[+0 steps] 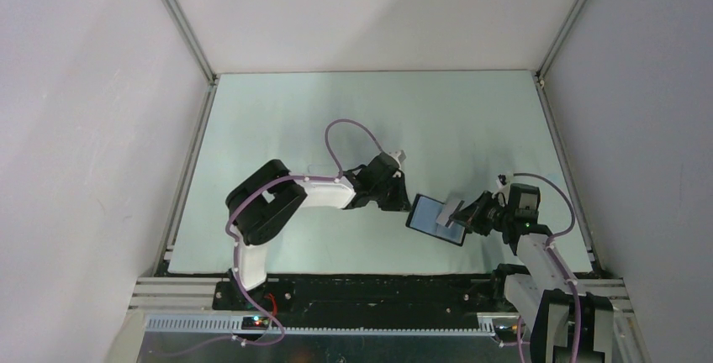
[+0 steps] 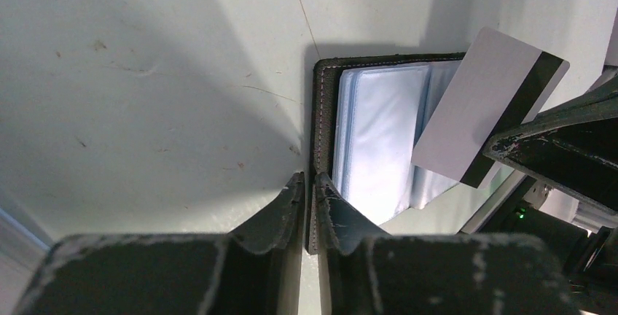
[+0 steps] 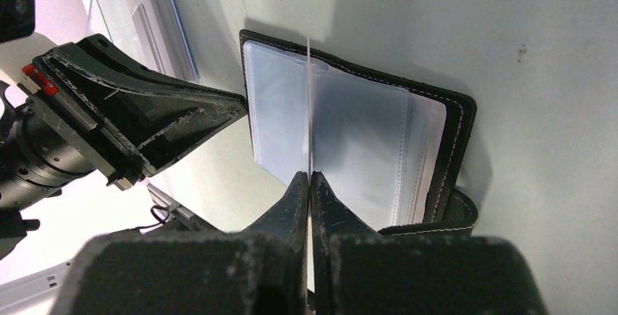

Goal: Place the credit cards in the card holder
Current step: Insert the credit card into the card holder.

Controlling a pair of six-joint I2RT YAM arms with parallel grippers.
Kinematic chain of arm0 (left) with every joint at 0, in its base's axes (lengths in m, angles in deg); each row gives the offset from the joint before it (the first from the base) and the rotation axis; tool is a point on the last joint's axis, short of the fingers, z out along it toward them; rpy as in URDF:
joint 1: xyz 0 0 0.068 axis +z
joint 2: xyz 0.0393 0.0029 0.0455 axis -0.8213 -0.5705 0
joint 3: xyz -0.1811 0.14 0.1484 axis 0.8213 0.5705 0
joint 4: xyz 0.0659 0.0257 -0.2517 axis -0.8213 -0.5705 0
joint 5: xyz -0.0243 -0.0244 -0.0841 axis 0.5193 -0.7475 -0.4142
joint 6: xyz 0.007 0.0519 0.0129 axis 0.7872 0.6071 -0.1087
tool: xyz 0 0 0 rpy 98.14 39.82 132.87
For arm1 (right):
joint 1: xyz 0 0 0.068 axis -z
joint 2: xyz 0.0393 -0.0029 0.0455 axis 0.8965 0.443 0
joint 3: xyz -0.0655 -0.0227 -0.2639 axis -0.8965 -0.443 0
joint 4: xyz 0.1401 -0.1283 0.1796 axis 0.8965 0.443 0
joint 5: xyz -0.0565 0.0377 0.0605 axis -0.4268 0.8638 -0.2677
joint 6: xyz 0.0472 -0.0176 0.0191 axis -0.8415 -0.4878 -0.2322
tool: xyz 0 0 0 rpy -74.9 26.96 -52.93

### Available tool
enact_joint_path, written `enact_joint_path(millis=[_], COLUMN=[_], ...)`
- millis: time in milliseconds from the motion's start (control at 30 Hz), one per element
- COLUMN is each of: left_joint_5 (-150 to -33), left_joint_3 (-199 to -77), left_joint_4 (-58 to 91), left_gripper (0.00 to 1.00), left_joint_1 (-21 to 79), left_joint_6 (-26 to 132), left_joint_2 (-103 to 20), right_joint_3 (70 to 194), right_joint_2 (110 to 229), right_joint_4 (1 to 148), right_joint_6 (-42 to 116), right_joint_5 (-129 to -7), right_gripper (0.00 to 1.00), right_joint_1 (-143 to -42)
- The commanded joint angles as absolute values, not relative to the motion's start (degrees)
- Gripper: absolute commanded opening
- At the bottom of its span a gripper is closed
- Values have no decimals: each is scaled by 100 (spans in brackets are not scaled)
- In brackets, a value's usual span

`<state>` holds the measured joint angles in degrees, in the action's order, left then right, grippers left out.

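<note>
Two grippers meet at one open wallet [image 3: 364, 136]. Right gripper [image 3: 310, 182] is clamped on a card [image 2: 477, 103]. Its own camera sees the card only as an edge-on sliver; the left wrist view shows a pale face and dark stripe, tilted over the pockets. Left gripper [image 2: 309, 184] pinches the wallet cover's near edge, jaws almost together. The right wrist view best catches a clear box [image 3: 135, 20] behind, with something pale inside, perhaps cards. From above, both forearms reach inward, with the wallet on the table [image 1: 336, 119] between them, right of centre.
</note>
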<state>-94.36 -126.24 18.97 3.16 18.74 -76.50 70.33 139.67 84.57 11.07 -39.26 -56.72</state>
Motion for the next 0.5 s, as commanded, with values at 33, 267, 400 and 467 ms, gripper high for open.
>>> enact_joint_path(millis=[33, 267, 400, 467], left_joint_5=[-9424, -9473, -9476, -9489], left_joint_3=[-12724, -12765, -12774, -12788], left_joint_4=[1753, 1744, 1740, 1732], left_gripper=[16, 15, 14, 14], left_joint_1=[282, 277, 283, 283], left_joint_6=[2009, 2000, 2000, 1999], left_joint_2=[-7817, -7887, -7905, -7907], right_joint_3=[6951, 6810, 6730, 6718], right_joint_2=[14041, 14258, 14329, 14325], right_joint_4=[8121, 7932, 7844, 7850], right_joint_6=[997, 946, 841, 767], right_joint_5=[-3775, -3701, -3581, -3516], right_gripper=[0, 0, 0, 0], right_joint_1=[-5650, -5658, -5669, -5691])
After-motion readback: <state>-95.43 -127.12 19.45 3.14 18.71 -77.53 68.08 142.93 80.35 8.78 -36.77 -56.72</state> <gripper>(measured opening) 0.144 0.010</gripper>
